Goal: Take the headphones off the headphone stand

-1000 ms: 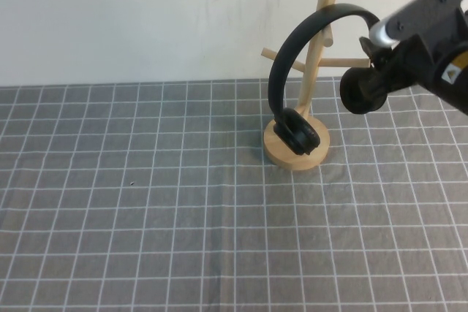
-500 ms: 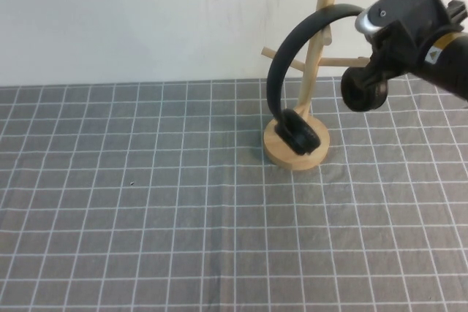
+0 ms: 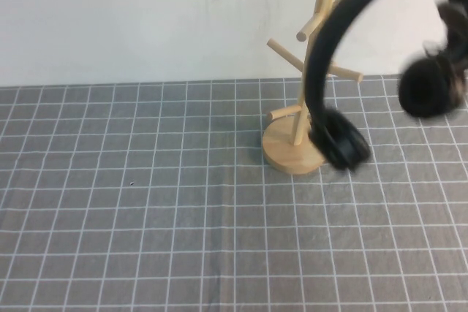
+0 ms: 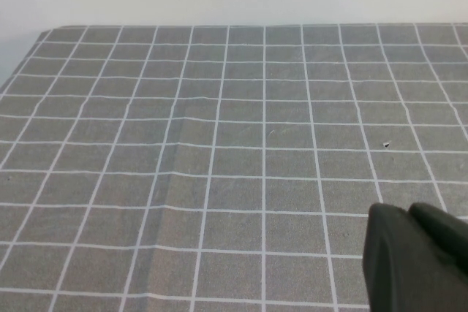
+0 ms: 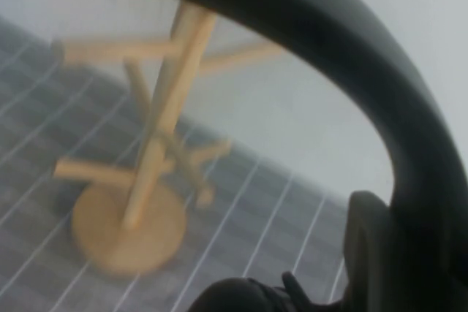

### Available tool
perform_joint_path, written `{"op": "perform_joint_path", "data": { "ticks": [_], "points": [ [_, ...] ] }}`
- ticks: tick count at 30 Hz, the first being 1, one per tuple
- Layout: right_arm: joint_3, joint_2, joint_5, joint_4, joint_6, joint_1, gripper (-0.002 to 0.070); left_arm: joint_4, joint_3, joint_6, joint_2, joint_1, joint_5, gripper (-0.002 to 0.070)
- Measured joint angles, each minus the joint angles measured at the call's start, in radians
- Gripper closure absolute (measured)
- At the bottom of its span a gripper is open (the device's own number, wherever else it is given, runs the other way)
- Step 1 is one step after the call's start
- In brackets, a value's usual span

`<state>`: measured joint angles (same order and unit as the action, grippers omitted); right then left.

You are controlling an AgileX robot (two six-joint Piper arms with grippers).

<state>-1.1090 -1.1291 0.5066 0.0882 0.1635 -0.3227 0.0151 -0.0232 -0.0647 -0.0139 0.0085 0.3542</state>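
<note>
The black headphones (image 3: 322, 56) hang in the air, off the pegs, in front of and to the right of the wooden headphone stand (image 3: 295, 153). One ear cup (image 3: 342, 144) hangs beside the stand's base, the other (image 3: 428, 89) is at the far right. My right gripper (image 3: 457, 20) is at the right edge of the high view, shut on the headband. In the right wrist view the headband (image 5: 351, 56) arches over the stand (image 5: 157, 151), which stands apart behind it, and my right gripper (image 5: 398, 239) clamps the band. My left gripper (image 4: 417, 261) is shut and empty, low over the cloth.
A grey checked cloth (image 3: 146, 217) covers the table, with a white wall (image 3: 110, 12) behind it. The stand's angled pegs (image 3: 281, 50) stick out to both sides.
My right gripper has lifted the headphones off the stand's top peg and carried them up, to the right and toward the camera. The stand has shifted slightly.
</note>
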Motion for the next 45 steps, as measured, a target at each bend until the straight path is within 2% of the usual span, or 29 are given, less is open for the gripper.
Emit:
{"op": "perform_joint_path", "data": {
  "ticks": [4,8,14,21,23,24,28,30,32,37,45],
  "points": [
    [0.119,0.002,0.114,0.146,-0.243,0.008,0.0683,0.000,0.000,0.000,0.000,0.000,0.000,0.0679],
    [0.355,-0.012,0.095,0.121,-0.407,0.089,0.0683,0.000,0.000,0.000,0.000,0.000,0.000,0.0679],
    [0.493,-0.139,0.097,0.005,-0.365,0.233,0.0682,0.000,0.000,0.000,0.000,0.000,0.002,0.0679],
    [0.493,-0.307,-0.010,-0.046,-0.384,0.243,0.0671,0.000,0.000,0.000,0.000,0.000,0.002,0.0679],
    [0.493,-0.336,-0.022,-0.058,-0.384,0.243,0.0612,0.000,0.000,0.000,0.000,0.000,0.002,0.0680],
    [0.493,-0.340,-0.022,-0.058,-0.384,0.241,0.0559,0.000,0.000,0.000,0.000,0.000,0.002,0.0679],
    [0.482,-0.337,-0.011,-0.088,-0.375,0.239,0.0269,0.000,0.000,0.000,0.000,0.000,0.002,0.0679],
    [0.464,-0.311,0.014,-0.097,-0.327,0.237,0.0188,0.000,0.000,0.000,0.000,0.000,0.002,0.0679],
    [0.443,-0.257,0.052,-0.107,-0.271,0.237,0.0168,0.000,0.000,0.000,0.000,0.000,0.002,0.0679],
    [0.412,-0.030,0.126,-0.136,-0.145,0.237,0.0180,0.000,0.000,0.000,0.000,0.000,0.002,0.0680],
    [0.412,0.373,0.185,-0.206,-0.051,0.237,0.0183,0.000,0.000,0.000,0.000,0.000,0.002,0.0679]
  ]
}}
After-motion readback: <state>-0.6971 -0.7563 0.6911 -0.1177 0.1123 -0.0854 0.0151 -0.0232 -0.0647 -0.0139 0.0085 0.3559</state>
